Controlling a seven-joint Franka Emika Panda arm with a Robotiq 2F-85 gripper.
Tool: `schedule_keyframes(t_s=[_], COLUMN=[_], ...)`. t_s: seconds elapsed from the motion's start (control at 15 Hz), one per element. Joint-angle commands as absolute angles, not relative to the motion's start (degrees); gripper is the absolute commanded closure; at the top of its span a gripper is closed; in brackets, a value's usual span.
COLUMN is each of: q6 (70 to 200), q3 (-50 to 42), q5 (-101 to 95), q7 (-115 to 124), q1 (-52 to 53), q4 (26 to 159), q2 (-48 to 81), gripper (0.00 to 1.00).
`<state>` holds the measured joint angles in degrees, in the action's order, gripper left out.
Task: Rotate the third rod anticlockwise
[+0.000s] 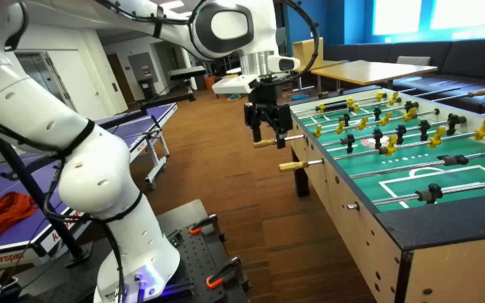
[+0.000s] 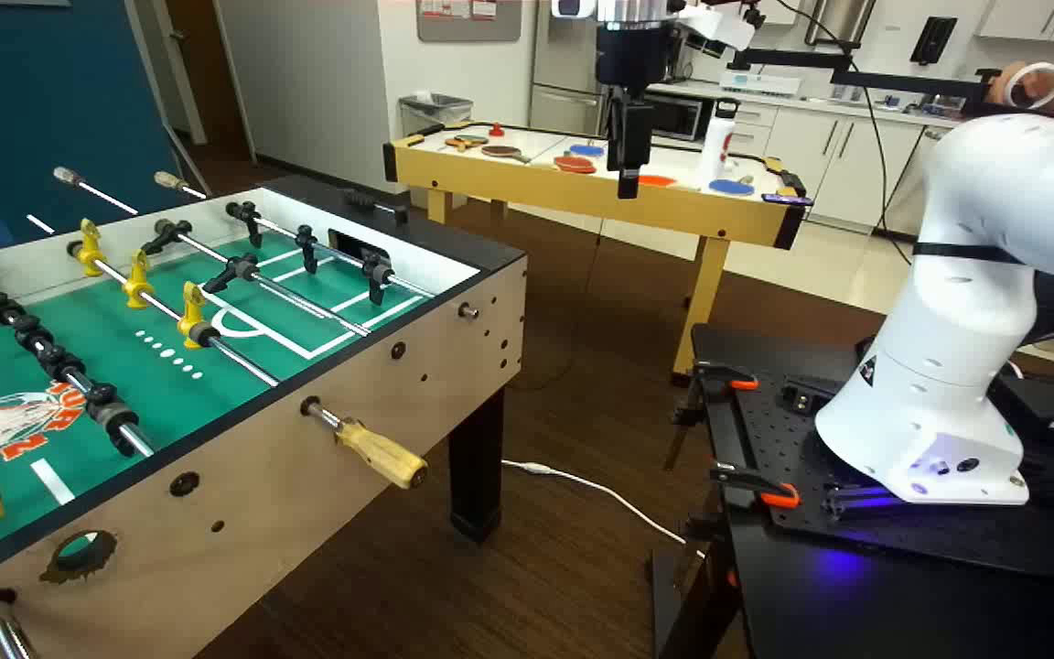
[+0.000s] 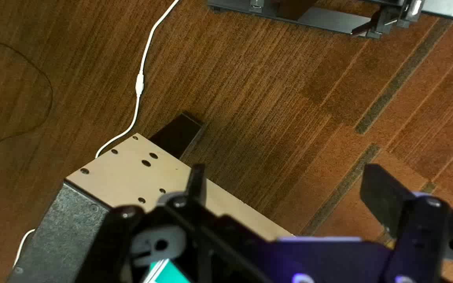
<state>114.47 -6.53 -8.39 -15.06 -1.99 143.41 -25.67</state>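
Note:
The foosball table [image 1: 354, 235] has several metal rods. Counting from its near end, the third rod [image 1: 358, 154] carries yellow men and a wooden handle [image 1: 293, 167]; this rod [image 2: 248, 363] and handle [image 2: 385, 455] also show in an exterior view. Another wooden handle [image 1: 263, 144] appears behind my fingers. My gripper [image 1: 269, 139] points down, open and empty, beside the table. In an exterior view the gripper [image 2: 628, 188] is higher than the third rod's handle and apart from it. In the wrist view the gripper's fingers [image 3: 286, 173] are wide apart; a small yellowish piece [image 3: 390, 242] shows by one finger.
A rod end without a handle [image 1: 353, 206] sticks out of the table side. A purple ping-pong table [image 1: 158, 110] stands behind the arm. An air hockey table [image 2: 573, 188] stands farther off. A white cable [image 2: 600, 490] lies on the floor. Clamps [image 1: 225, 273] hold the robot's base plate.

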Motion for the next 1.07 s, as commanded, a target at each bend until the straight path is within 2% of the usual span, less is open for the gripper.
schedule_keyframes(t_s=[0.0, 0.4, 0.73, 1.0], q6=[114.4, 116.0, 132.6, 146.3], q3=[-6.4, -6.3, -2.9, 3.7], q5=[-8.3, -7.4, -0.6, 4.1], q7=[-15.1, -14.6, -7.4, 4.2], q1=[-2.2, -1.8, 1.3, 4.2], q4=[143.3, 143.5, 147.5, 151.3], q2=[-25.7, -25.6, -23.5, -18.0], gripper=[0.0, 0.0, 0.0, 0.0])
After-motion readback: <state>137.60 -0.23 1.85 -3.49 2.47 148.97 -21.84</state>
